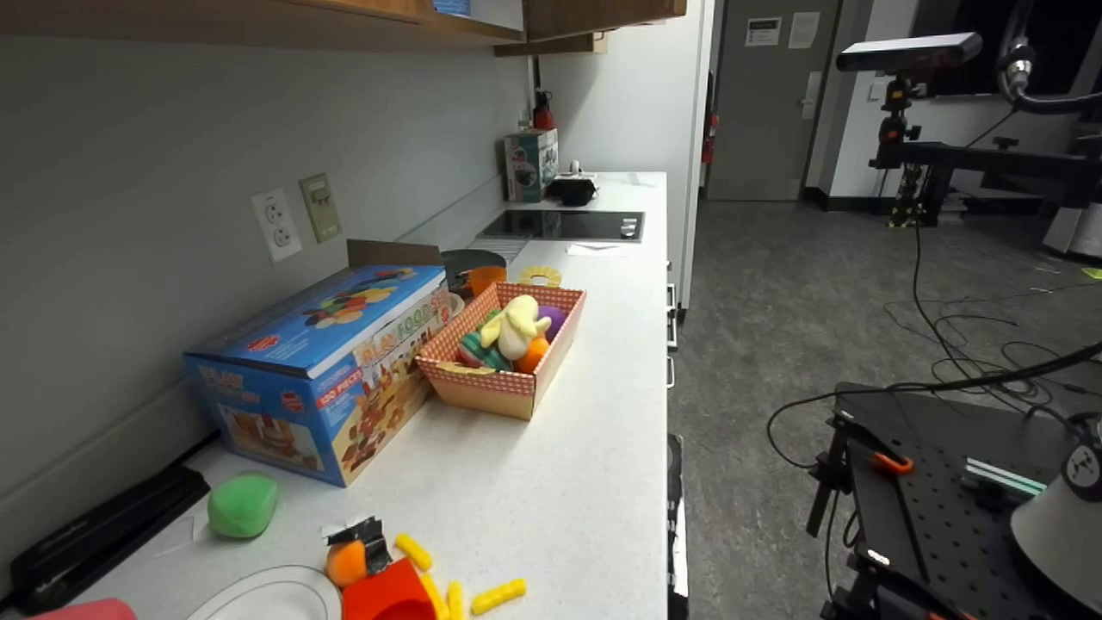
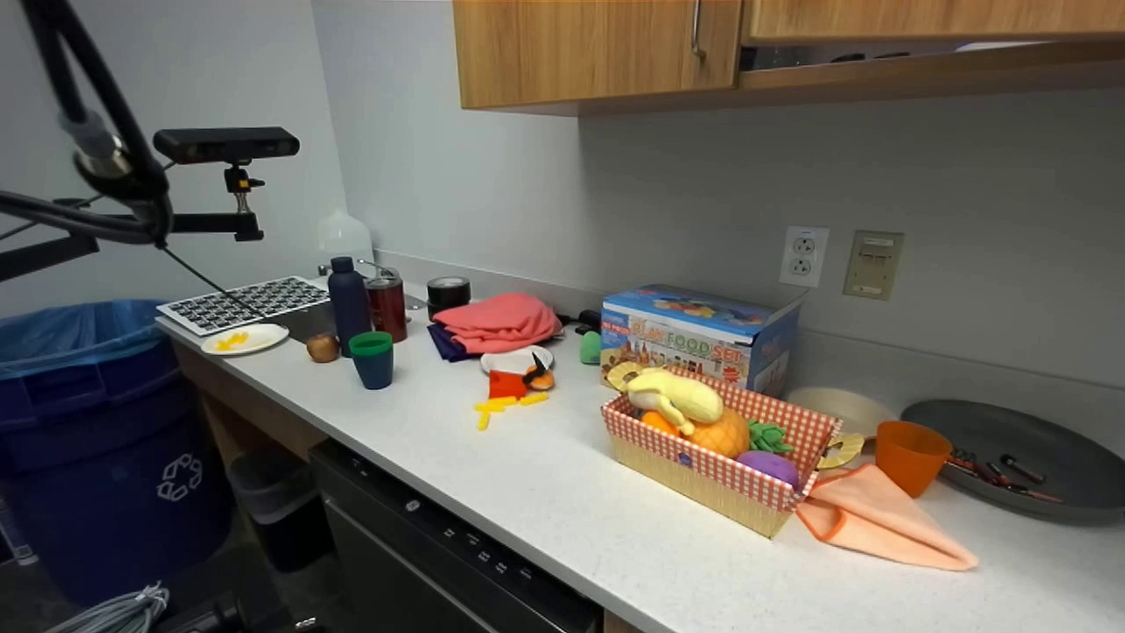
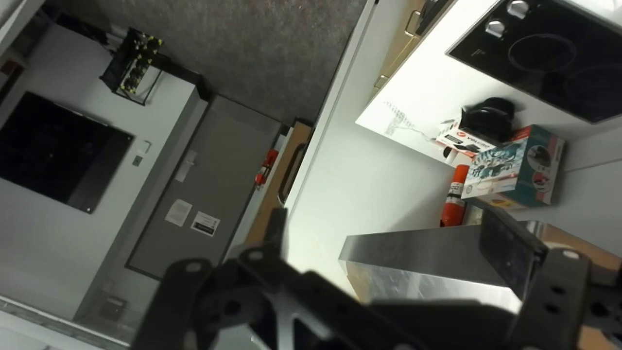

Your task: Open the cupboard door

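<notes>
In an exterior view the cupboard door (image 1: 603,17) juts out from the overhead cabinet at the top edge, standing open, with part of the cabinet's inside showing beside it. A raised wood panel (image 2: 932,18) also shows at the upper right in an exterior view, with a gap below it into the cabinet. Only the lower parts of these panels are in frame. My gripper (image 3: 393,238) appears in the wrist view alone, its fingers wide apart and nothing held. Behind the gap lies a grey metal-looking box (image 3: 423,257); whether the right-hand finger touches it, I cannot tell.
A handled cabinet door (image 2: 598,48) is closed beside the raised panel. On the white countertop (image 2: 492,475) stand a play-food box (image 1: 310,362) and a checked basket (image 1: 499,396). A cooktop (image 3: 544,53), a boxed item (image 3: 515,165) and a red extinguisher (image 3: 454,199) lie beyond my gripper.
</notes>
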### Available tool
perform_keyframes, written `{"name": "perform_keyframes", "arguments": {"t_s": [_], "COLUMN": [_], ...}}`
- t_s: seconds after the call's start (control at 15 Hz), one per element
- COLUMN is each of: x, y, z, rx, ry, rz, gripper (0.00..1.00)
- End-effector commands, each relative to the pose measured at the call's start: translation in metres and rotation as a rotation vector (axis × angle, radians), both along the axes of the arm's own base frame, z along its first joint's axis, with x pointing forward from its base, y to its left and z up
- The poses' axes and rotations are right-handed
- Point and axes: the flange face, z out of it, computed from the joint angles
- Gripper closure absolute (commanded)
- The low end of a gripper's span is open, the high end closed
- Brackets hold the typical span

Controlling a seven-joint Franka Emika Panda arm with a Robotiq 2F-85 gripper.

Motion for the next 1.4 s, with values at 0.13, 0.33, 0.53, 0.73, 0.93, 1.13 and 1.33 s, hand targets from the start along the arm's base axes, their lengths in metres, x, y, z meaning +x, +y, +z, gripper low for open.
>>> {"name": "perform_keyframes", "arguments": {"t_s": [0.13,0.33,0.53,0.73,0.93,1.13,1.33], "x": [0.047,0.065,0.071,0.068,0.063,0.065,0.065], "y": [0.044,0.073,0.088,0.088,0.085,0.084,0.123], "z": [0.005,0.004,0.005,0.006,0.007,0.011,0.018], "rx": [0.202,0.329,0.442,0.514,0.535,0.539,0.573], "ry": [-0.035,-0.013,0.058,0.193,0.346,0.357,0.328], "rz": [0.209,0.340,0.454,0.528,0.562,0.640,0.751], "gripper": [0.00,0.00,0.00,0.00,0.00,0.00,0.00]}}
